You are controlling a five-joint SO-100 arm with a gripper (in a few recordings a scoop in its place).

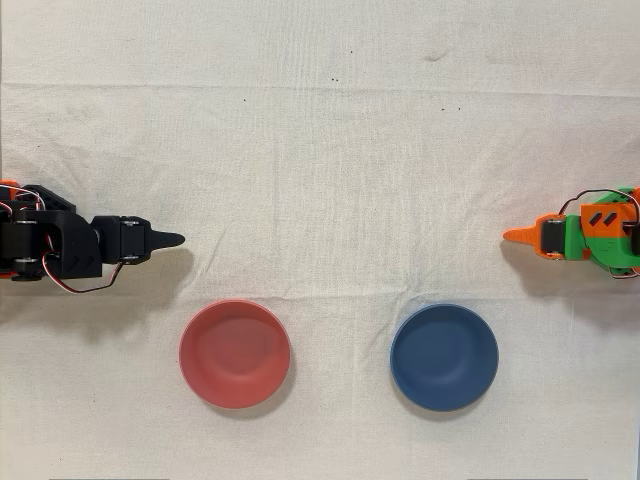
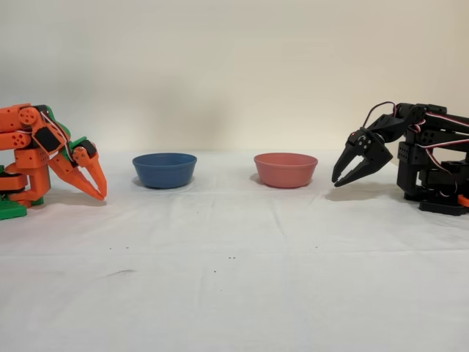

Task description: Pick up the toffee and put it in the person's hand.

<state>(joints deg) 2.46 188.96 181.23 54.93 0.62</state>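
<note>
Black gripper hangs shut and empty above the cloth, folded back at the fixed view's right, nearest the red bowl. No toffee or hand is visible, so no direction can be judged.

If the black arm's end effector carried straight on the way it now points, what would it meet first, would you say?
Probably the white cloth. From the side, the end effector slants downward toward the table. From above, its line passes beside the red bowl, not over it.
</note>
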